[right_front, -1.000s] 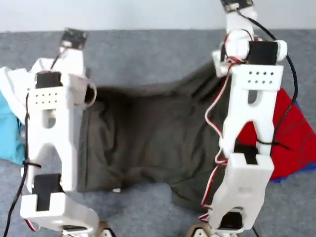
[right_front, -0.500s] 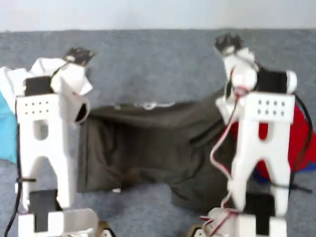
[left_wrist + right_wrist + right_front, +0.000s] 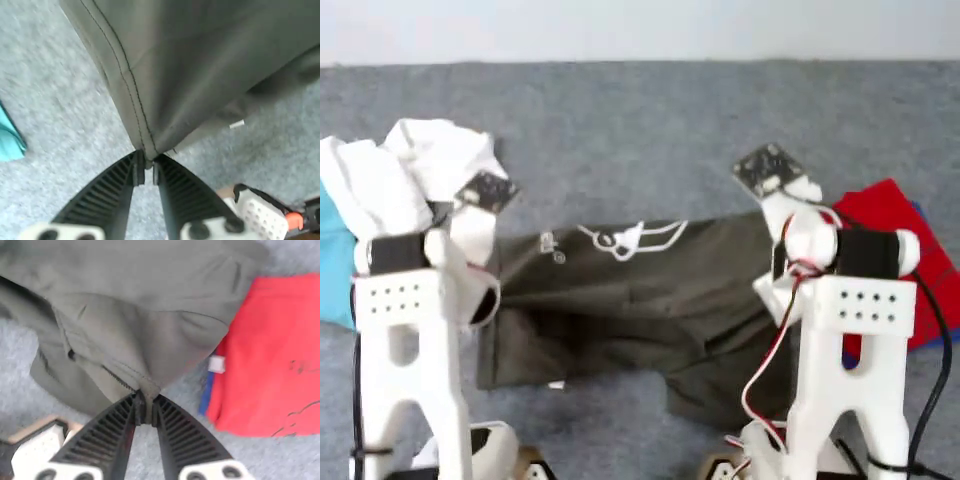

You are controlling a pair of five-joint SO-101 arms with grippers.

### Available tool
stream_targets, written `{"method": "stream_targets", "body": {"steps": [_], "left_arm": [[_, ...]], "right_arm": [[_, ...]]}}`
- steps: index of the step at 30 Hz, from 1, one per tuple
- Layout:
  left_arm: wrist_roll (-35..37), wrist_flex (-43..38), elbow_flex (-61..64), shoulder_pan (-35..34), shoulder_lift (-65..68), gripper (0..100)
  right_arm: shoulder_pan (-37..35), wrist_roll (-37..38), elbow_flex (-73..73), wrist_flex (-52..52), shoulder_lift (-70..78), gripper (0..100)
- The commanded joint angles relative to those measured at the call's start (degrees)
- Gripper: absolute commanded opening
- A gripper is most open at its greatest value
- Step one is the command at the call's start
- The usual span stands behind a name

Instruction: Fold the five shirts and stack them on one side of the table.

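Left pincer [image 3: 145, 167] clenches a stitched hem corner of the dark olive shirt [image 3: 200, 60], its black ribbed fingers [image 3: 107, 192] pressed together on the fabric; right pincer [image 3: 145, 407] grasps another hemmed edge of the same garment, its tips likewise closed on the cloth. Seen from the high view, the dark olive shirt [image 3: 630, 300] lies across the centre of the frame on the grey table cover [image 3: 640, 120], doubled over so that a white printed design [image 3: 630, 238] faces up along its upper edge; the left arm [image 3: 405, 295] stands at the lower left over one end of it, the right arm [image 3: 860, 300] at the lower right over the other. A red shirt [image 3: 885, 215] lies at the right of the frame, touching the dark olive shirt, with a blue edge [image 3: 206, 390] showing beneath it; crumpled white shirts [image 3: 410, 170] sit at the upper left, beside a teal shirt [image 3: 332, 260] at the left edge; a small white tag [image 3: 236, 124] pokes out from the dark olive shirt's lower layer.
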Motion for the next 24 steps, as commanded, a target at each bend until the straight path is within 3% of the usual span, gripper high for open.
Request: {"method": "stream_targets", "body": {"steps": [1,11,20,24], "left_arm": [[-1.8,1.4,4.4,-0.4,-6.2,1],[-3.5,1.2,7.4,-0.4,-11.6,1],[-8.7,1.4,7.9,-0.4,-11.6,1],[-14.5,1.2,10.5,-0.4,-11.6,1]], "right_arm": [[0.5,1.0,3.9,2.5,-4.3,1.0],[0.4,4.9,14.9,2.5,-8.0,1.0],[0.3,8.4,20.2,2.4,-8.0,1.0],[0.3,9.6,21.1,2.3,-7.8,1.0]]}}
